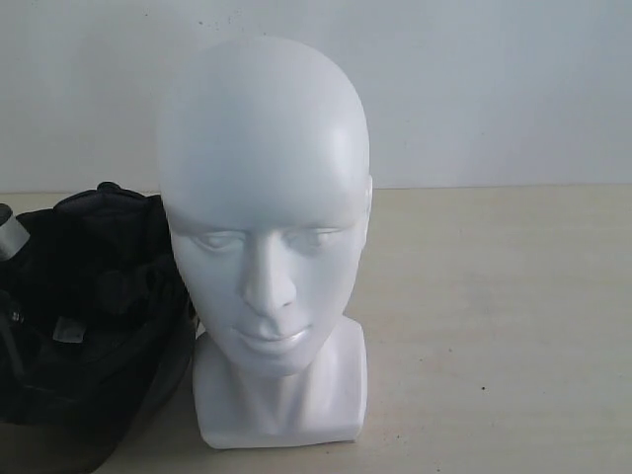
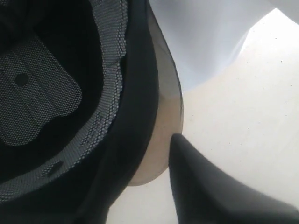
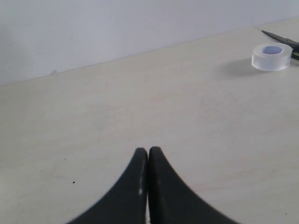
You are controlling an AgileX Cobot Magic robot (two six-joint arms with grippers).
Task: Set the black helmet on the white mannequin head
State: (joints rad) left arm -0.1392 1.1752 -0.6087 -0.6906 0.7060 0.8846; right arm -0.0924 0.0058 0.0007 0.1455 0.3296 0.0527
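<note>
While the black helmet [image 1: 89, 316] lies on the table [image 1: 494, 326] to the left of the white mannequin head [image 1: 265, 197], close against its base in the exterior view, with its padded hollow turned up and outward, nothing sits on the bald crown. So I judge the step in hand to be the pick-up, with the carry not begun.

The left gripper [image 2: 181, 148] is down at the helmet's rim. Only one dark finger shows, just outside the smoky visor [image 2: 168, 107], and the other is hidden — whether the jaws are spread or pinching the rim, I cannot tell. The mannequin head's white base shows just beyond the visor in the left wrist view.

The right gripper [image 3: 148, 156] has its fingers pressed together on nothing, above bare table. It is out of the exterior view, so its place relative to the mannequin head cannot be told, and a roll of clear tape [image 3: 271, 56] lies well apart from it.

The next move probably calls for a firm hold on the shell edge rather than the thin visor. The helmet must then be lifted, its opening turned downward, carried above the crown and lowered squarely — a nudge to the head could tip it.
</note>
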